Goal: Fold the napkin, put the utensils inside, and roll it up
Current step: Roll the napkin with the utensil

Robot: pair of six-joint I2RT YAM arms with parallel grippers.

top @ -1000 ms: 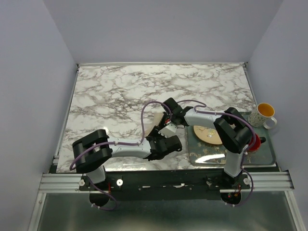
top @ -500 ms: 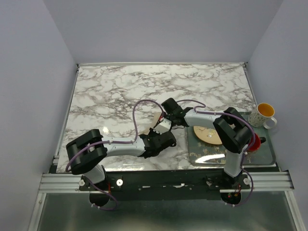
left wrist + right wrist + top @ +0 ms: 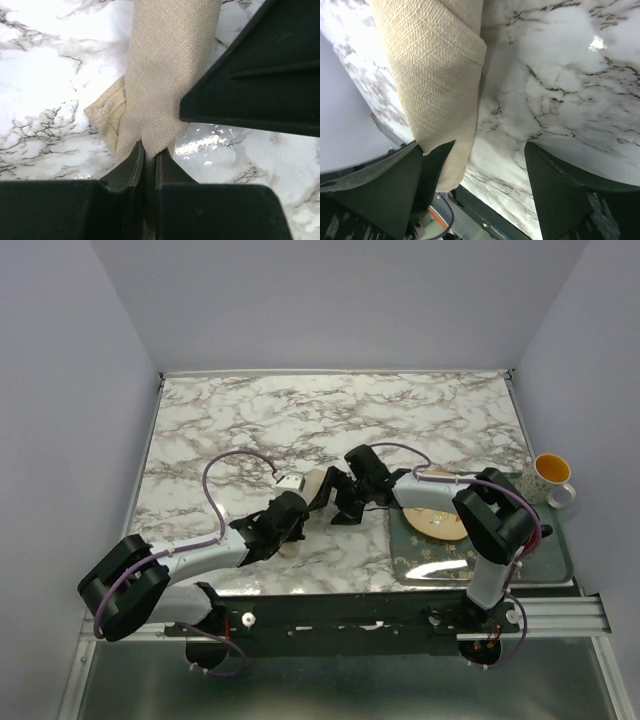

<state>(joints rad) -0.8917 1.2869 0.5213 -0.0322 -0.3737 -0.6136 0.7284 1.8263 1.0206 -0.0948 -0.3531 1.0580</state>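
The napkin [image 3: 314,483] lies rolled into a tan tube on the marble table, near the middle front. In the left wrist view the napkin [image 3: 170,75] runs away from the camera, and my left gripper [image 3: 149,155] is shut on its middle, cloth pinched between the jaws. In the top view the left gripper [image 3: 288,528] covers that part. My right gripper [image 3: 341,502] stands open at the tube's right side. In the right wrist view the napkin [image 3: 435,75] rests against the left finger, and the right gripper [image 3: 485,150] has bare marble between its fingers. The utensils are hidden.
A round tan plate [image 3: 432,521] sits on a patterned tray [image 3: 555,565] at the right front. A yellow and white mug [image 3: 549,476] stands at the tray's far corner, and something red [image 3: 531,535] shows behind the right arm. The right finger [image 3: 260,75] looms beside the roll.
My left gripper swung left and forward and shut on the roll's middle. My right gripper opened wide and let go of the napkin.
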